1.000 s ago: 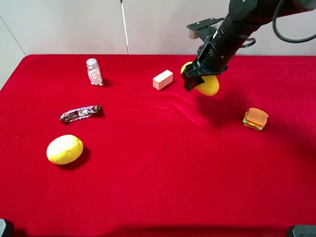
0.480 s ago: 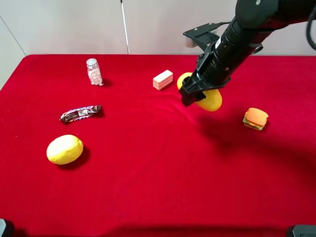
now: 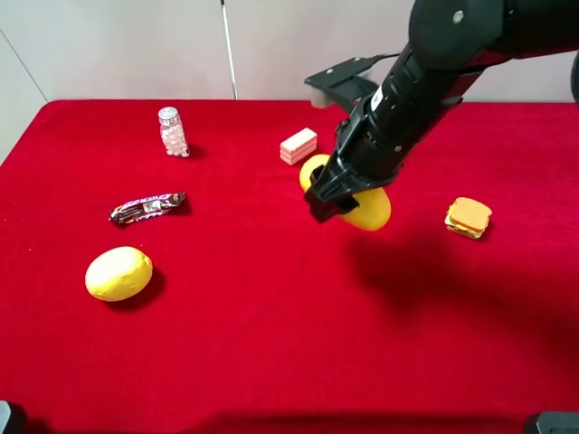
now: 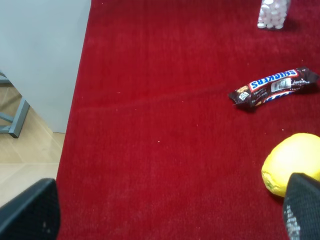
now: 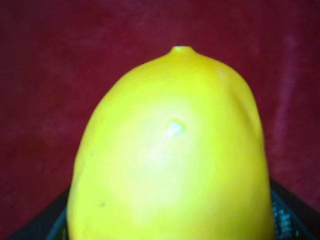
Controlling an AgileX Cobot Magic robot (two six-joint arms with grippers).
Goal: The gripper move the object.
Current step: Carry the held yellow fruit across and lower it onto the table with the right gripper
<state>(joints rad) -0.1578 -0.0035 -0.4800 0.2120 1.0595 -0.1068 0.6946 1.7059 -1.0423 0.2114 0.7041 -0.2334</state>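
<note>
Exterior high view: the right gripper (image 3: 330, 194), jaws clamped on the mango (image 3: 369, 211), holds it just right of frame centre over the red cloth (image 3: 271, 344). A wafer block (image 3: 298, 146) lies to its upper left, a sandwich (image 3: 469, 217) to its right. Left wrist view: the left gripper (image 4: 165, 220) stands open, a lemon (image 4: 292, 162) near one finger.

Looks like a robotics lab bench, folks, not anyone's home. A table draped in plain red velvety cloth (image 3: 271, 344) sits against a bare pale wall (image 3: 118, 45), and a black jointed robot arm (image 3: 434, 72) reaches over it. The spread is pure test props, well apart: a small glass jar of white sweets (image 3: 171, 132), a brown-wrapped chocolate bar (image 3: 147, 207), a pink-and-white wafer block (image 3: 298, 146), a toy sandwich (image 3: 469, 218) and a round yellow lemon-like fruit (image 3: 118, 273). Off the table edge, light wood-look flooring (image 4: 25, 155) and a grey metal leg (image 4: 15, 120).
</note>
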